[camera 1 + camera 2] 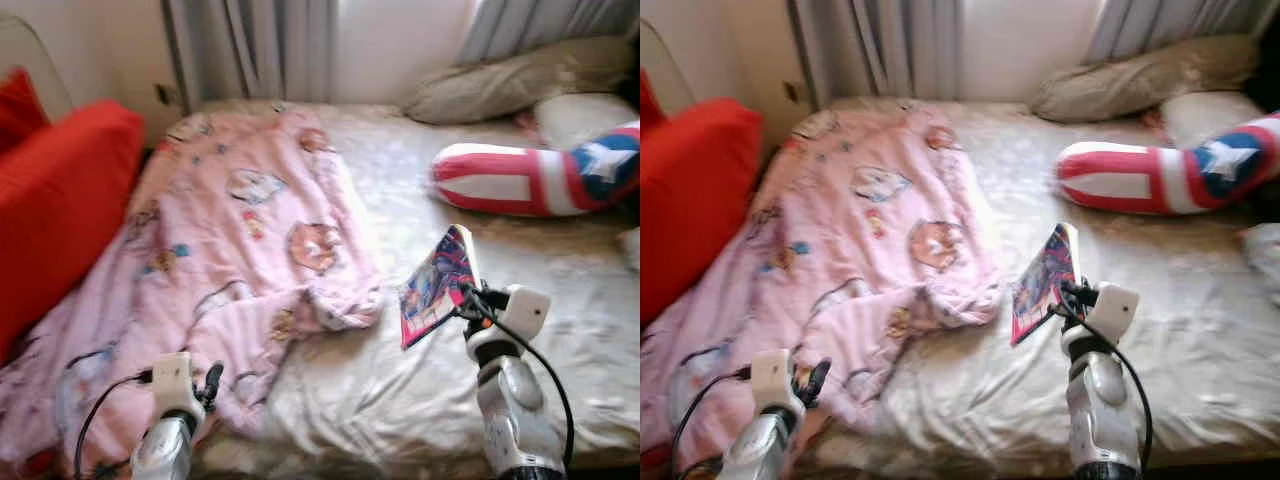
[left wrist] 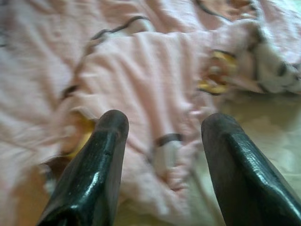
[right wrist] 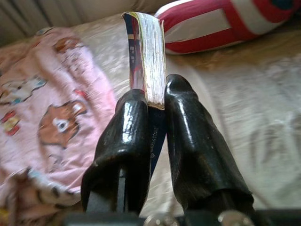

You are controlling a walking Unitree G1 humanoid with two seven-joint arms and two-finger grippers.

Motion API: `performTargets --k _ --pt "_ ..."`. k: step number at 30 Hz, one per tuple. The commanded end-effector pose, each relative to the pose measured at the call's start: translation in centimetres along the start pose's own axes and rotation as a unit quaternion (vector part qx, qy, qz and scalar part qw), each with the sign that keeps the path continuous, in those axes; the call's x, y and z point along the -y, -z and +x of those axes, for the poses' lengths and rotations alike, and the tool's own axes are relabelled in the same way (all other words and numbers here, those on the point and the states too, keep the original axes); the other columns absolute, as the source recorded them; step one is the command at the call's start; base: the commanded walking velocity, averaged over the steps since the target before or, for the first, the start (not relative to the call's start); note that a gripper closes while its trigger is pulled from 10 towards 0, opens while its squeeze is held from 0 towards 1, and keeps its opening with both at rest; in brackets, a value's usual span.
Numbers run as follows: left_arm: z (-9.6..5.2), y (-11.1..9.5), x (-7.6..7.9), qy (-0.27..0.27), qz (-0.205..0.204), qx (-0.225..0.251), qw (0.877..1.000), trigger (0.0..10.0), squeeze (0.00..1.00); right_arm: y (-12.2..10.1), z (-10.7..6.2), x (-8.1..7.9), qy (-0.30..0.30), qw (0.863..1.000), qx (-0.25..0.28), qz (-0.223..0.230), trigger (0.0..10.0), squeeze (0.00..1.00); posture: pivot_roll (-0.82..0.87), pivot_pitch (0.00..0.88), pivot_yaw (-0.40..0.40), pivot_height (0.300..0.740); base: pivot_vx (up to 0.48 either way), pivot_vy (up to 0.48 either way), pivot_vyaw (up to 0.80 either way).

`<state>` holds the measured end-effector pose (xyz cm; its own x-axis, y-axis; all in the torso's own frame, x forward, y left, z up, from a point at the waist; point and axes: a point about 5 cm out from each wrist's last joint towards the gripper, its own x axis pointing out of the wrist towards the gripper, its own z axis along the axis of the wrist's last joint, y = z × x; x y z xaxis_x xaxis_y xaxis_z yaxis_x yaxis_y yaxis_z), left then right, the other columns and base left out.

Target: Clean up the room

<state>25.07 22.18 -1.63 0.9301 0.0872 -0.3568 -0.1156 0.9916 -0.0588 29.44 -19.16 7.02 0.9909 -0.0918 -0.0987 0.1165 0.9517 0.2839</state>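
A colourful book (image 1: 437, 283) is held up above the bed, tilted, with my right gripper (image 3: 149, 106) shut on its lower edge; its page block (image 3: 151, 56) stands between the two black fingers. A pink cartoon-print blanket (image 1: 240, 230) lies rumpled across the left half of the bed. My left gripper (image 2: 162, 136) hovers open over the blanket's near edge (image 2: 155, 80), holding nothing. It appears low at the bed's front left (image 1: 205, 385).
The beige bedsheet (image 1: 560, 330) covers the right half of the bed. A red, white and blue star cushion (image 1: 540, 175) and grey pillows (image 1: 510, 85) lie at the head. A red cushion (image 1: 55, 200) stands at the left. Curtains (image 1: 260, 45) hang behind.
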Motion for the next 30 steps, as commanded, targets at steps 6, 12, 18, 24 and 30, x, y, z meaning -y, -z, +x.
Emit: performTargets --k 6,12,18,24,30 --pt "-0.31 0.50 0.05 0.002 0.003 -0.005 1.000 10.0 0.00 -0.62 0.14 -0.06 -0.009 1.000 0.011 -0.007 10.0 0.00 0.01 0.099 -0.027 0.740 0.000 -0.480 0.00" --pt "-0.41 0.63 0.01 0.004 0.004 -0.007 1.000 10.0 0.00 -0.60 0.09 -0.15 -0.022 1.000 0.010 -0.015 10.0 0.00 0.01 0.090 -0.022 0.740 0.000 -0.480 0.00" --pt "-0.36 0.58 0.22 0.010 0.002 -0.005 1.000 10.0 0.00 -0.37 -0.08 -0.62 -0.038 0.999 0.009 -0.028 10.0 0.00 0.01 0.081 -0.021 0.740 0.000 -0.480 0.32" --pt "-0.41 0.64 0.30 0.013 0.002 -0.005 1.000 10.0 0.00 -0.02 -0.15 -0.72 -0.043 0.999 -0.001 -0.024 10.0 0.00 0.01 0.074 -0.020 0.740 0.000 -0.480 0.11" --pt "-0.52 0.82 0.37 0.014 0.003 -0.007 1.000 10.0 0.00 0.08 -0.28 -0.89 -0.049 0.999 -0.002 -0.022 10.0 0.00 0.01 0.075 -0.019 0.740 0.000 -0.453 0.00"
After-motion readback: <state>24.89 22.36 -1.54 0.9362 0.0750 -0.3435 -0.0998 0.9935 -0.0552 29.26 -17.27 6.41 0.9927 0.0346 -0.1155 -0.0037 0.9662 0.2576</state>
